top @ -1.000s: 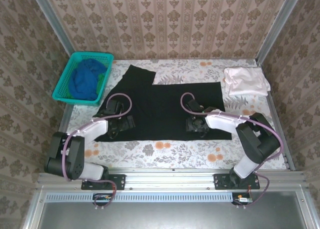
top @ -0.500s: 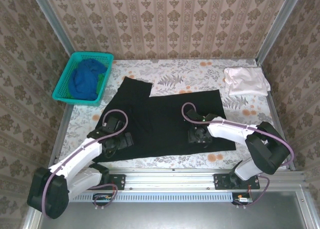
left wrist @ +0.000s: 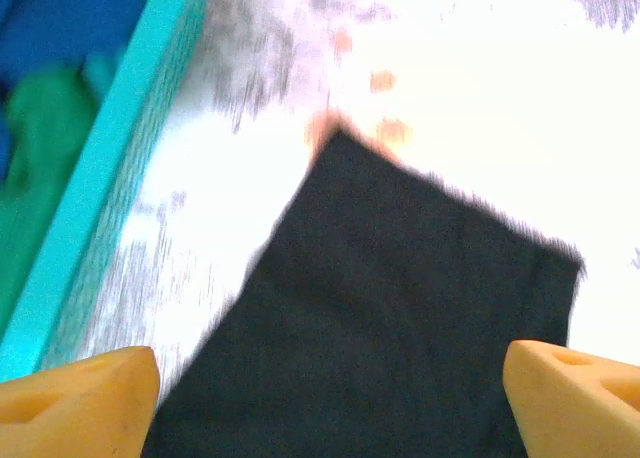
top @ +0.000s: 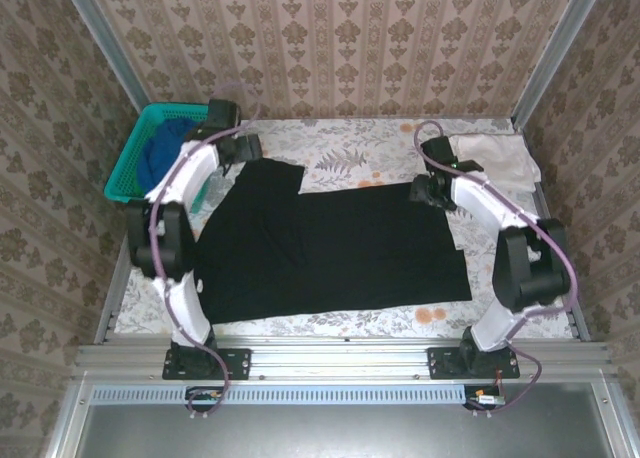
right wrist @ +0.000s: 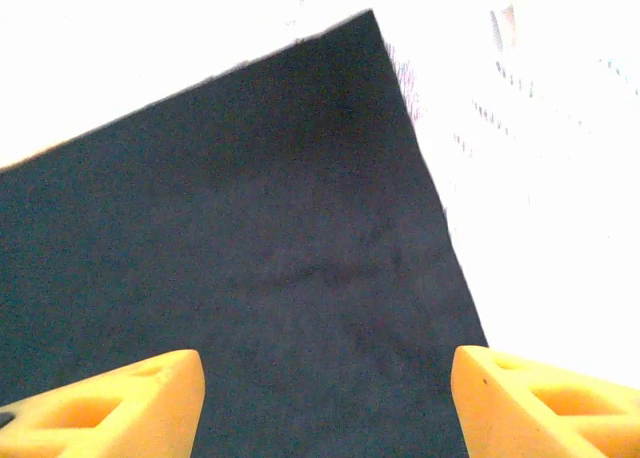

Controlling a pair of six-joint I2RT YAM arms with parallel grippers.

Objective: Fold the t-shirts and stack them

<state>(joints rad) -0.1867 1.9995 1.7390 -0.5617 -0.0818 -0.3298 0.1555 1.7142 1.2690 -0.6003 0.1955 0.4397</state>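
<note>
The large black t-shirt point(top: 330, 243) lies spread flat across the middle of the table, one sleeve pointing to the far left. My left gripper point(top: 245, 150) hovers open over that sleeve point(left wrist: 400, 308), its yellow fingertips point(left wrist: 80, 403) wide apart with nothing between them. My right gripper point(top: 428, 191) hangs open above the shirt's far right corner point(right wrist: 300, 228); its fingertips point(right wrist: 545, 403) are apart and hold nothing. The pale white-pink t-shirt point(top: 490, 158) lies folded at the back right. A blue t-shirt point(top: 165, 156) sits bunched in the basket.
The teal mesh basket point(top: 128, 158) stands at the back left, close beside my left gripper; its rim point(left wrist: 110, 178) runs along the left of the left wrist view, with green cloth point(left wrist: 40, 128) inside. Patterned walls enclose the flowered table on three sides.
The black shirt slid toward the near edge under both grippers. Both arms then left it and swung out to its far corners, the left by the basket, the right near the pale shirt.
</note>
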